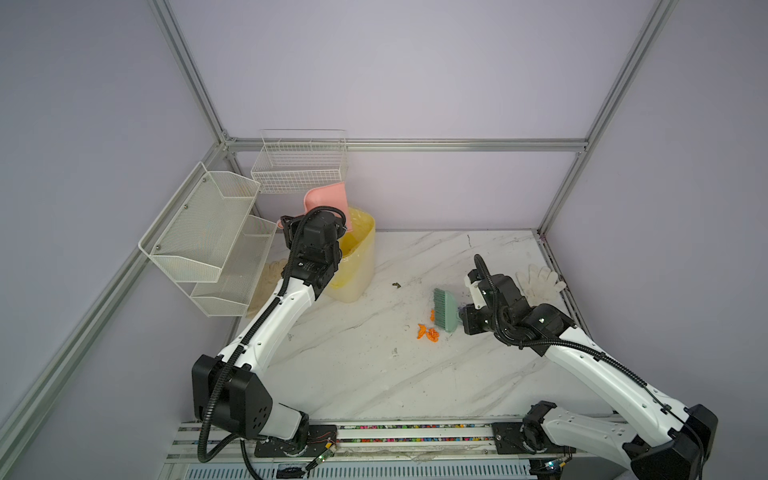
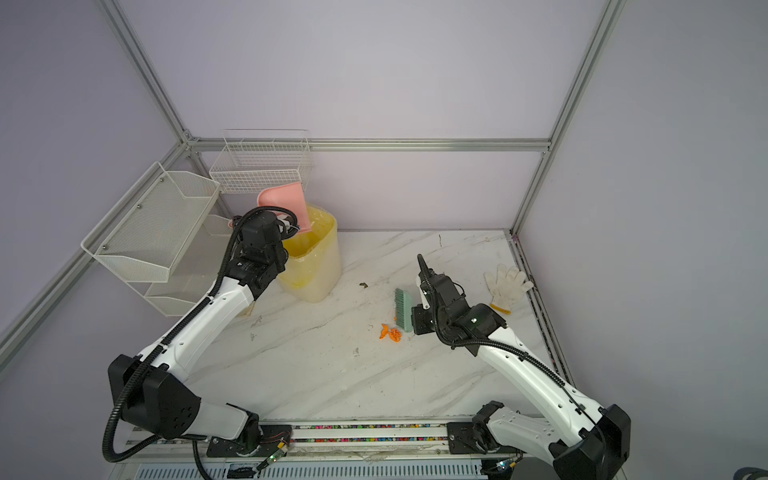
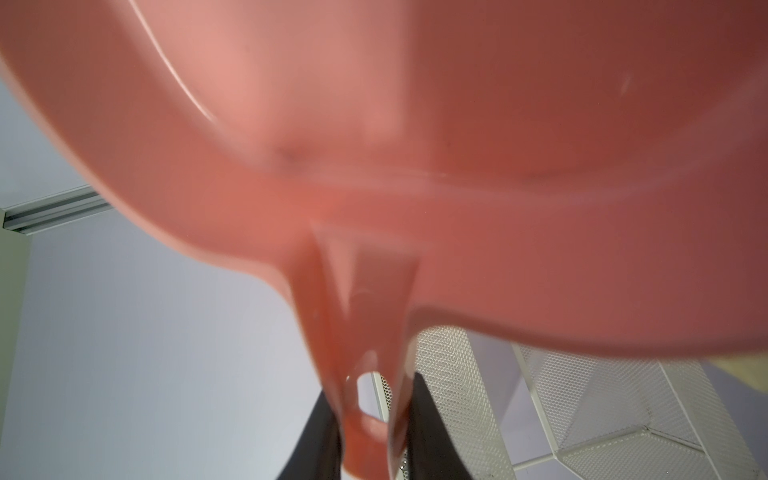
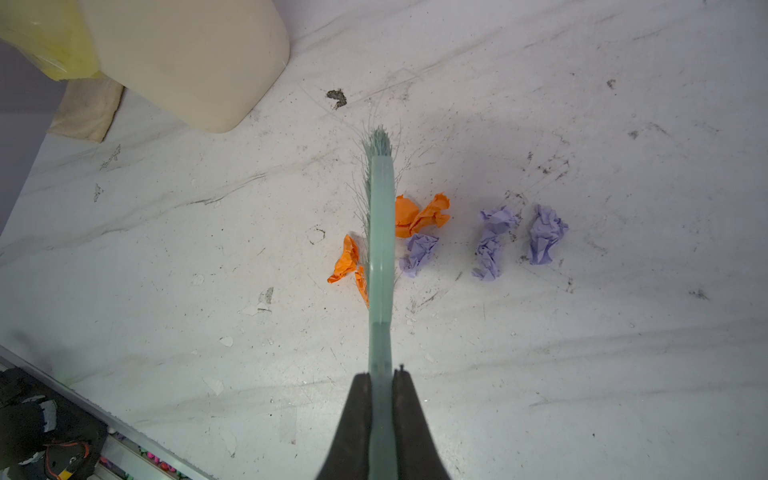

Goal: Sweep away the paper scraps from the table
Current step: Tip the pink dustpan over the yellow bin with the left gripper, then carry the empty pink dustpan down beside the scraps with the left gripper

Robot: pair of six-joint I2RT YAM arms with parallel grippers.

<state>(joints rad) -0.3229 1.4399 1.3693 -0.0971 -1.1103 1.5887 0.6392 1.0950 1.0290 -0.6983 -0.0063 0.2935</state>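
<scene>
**Dump the pan, then sweep**

Left gripper [image 3: 372, 436] clamps the pink dustpan [image 3: 415, 124] by its handle above the yellow bin [image 1: 357, 266]. Right gripper [image 4: 381, 415] pinches the green brush [image 4: 380, 228]. The paper scraps [image 4: 419, 216] lie on the table [image 4: 166, 249] just ahead, flanking the bristles. Sweep low.

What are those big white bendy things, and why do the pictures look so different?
They are robot arms: a left arm and a right arm. Two pictures look down from a camera above. The other two come from little cameras on the arms' wrists. The left fingers pinch the handle of a pink dustpan, held over a yellow-lined bin. The right fingers pinch a green brush set among orange paper scraps and purple scraps on the marble table. A white glove lies near the table's far right edge.
</scene>
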